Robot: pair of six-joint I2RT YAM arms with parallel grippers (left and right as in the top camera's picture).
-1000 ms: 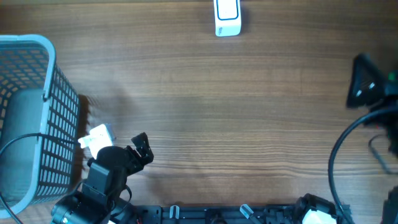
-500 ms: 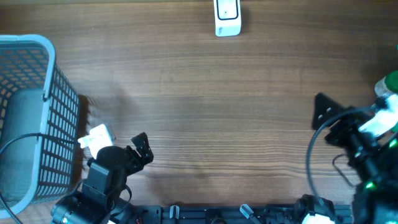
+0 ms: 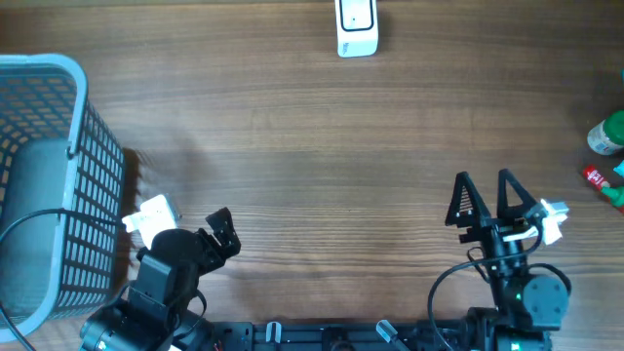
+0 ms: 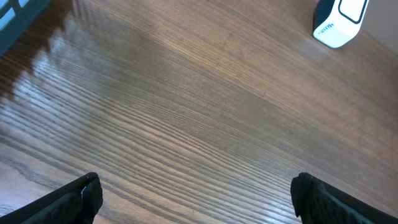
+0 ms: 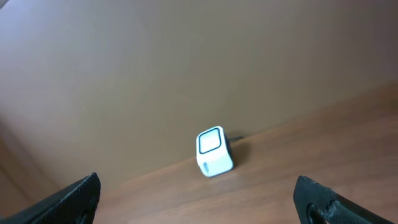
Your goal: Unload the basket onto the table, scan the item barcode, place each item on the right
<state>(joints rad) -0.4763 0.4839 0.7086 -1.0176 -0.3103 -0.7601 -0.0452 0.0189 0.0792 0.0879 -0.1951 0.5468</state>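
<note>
Right end effector hovered above the brown wooden table with its fingers spread wide, holding nothing; the left end effector was likewise apart and empty. Well ahead of the right one, slightly leftward, stood the white box-shaped scanner. Off to its right lay a green-topped item (cut off by the frame edge), near a small red thing.

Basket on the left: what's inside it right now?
Inside the basket, the overhead view shows only a bare grey bottom, with a black cable crossing in front of it. No item shows there. Its left portion runs off frame, so that part is unseen.
</note>
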